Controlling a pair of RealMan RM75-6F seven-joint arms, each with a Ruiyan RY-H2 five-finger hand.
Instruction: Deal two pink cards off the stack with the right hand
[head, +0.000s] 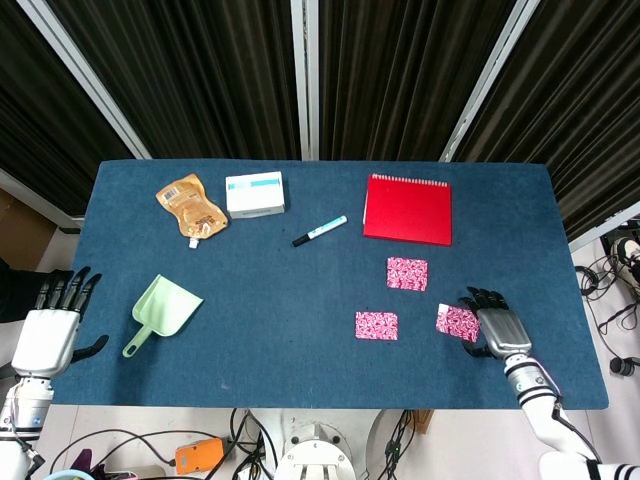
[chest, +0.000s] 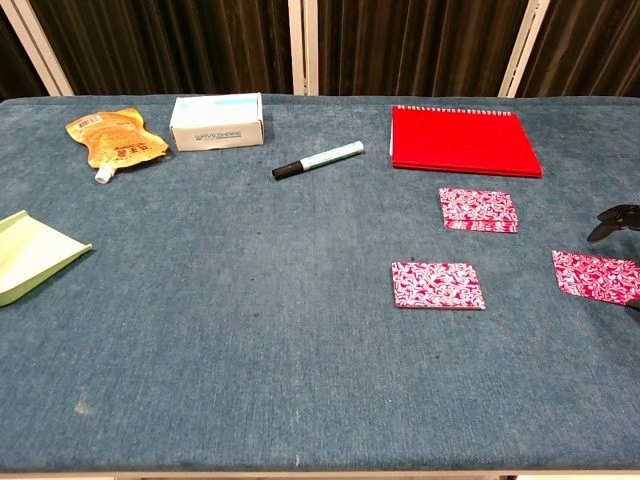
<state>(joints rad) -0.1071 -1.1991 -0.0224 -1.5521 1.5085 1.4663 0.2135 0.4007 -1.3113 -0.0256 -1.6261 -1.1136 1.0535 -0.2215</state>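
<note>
The right hand (head: 497, 330) has let go of a second pink card (head: 457, 322) at the blue desk (head: 270, 300), near its front right corner — well to the right of the first dealt card (head: 376, 325), which lies flat and alone. The stack (head: 407, 273) sits behind them, just in front of the red notebook (head: 407, 209); spacing the cards apart from it reads as deliberate dealing. Whether the released card touches the cloth cannot be told. Nothing crowds the drop spot — the marker (head: 319, 230), white box (head: 254, 193), orange pouch (head: 191, 206) and green scoop (head: 163, 311) lie well to the left. The left hand (head: 47, 335) idles off the desk's left edge, fingers spread and holding nothing.
</note>
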